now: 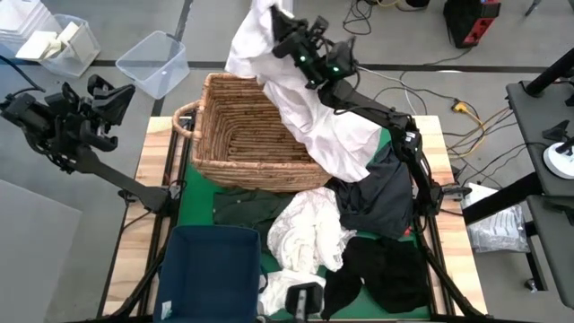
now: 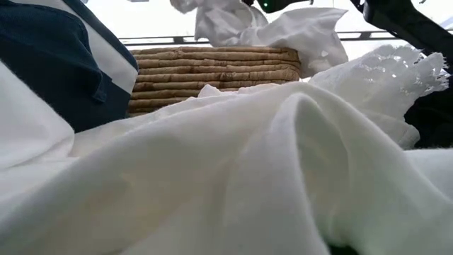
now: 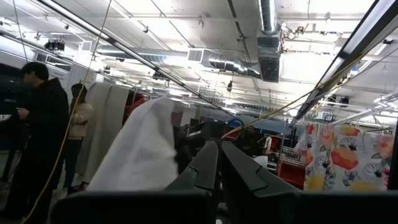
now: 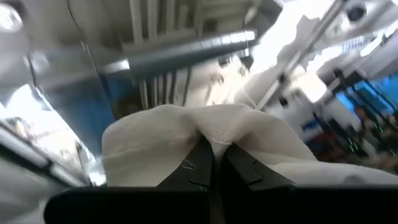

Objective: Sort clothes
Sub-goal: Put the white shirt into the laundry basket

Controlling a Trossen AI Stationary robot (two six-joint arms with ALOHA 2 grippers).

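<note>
My right gripper point(image 1: 280, 27) is raised beyond the far rim of the tan wicker basket point(image 1: 251, 135) and is shut on a white garment point(image 1: 314, 117). More clothes lie on the green table top: a dark green one point(image 1: 242, 206), a white lacy one point(image 1: 309, 233), a dark grey one point(image 1: 377, 197) and a black one point(image 1: 386, 269). The navy bin point(image 1: 215, 269) stands at the near left. My left gripper point(image 1: 121, 94) waits shut and empty, off the table's left edge; its fingers point(image 3: 219, 155) point up into the room. My right gripper pinches a bunched fold of the white garment point(image 4: 214, 127) between its two fingers, which slant upward. The garment hangs slack below the fingers. Its lower part drapes over the basket's far right rim point(image 1: 309, 135) and onto the dark grey garment.
Clear plastic boxes point(image 1: 152, 63) stand on the floor beyond the table's far left corner. A white garment point(image 2: 226, 177) lies close before the low camera and blocks most of its view. People point(image 3: 37, 124) stand in the room behind the table.
</note>
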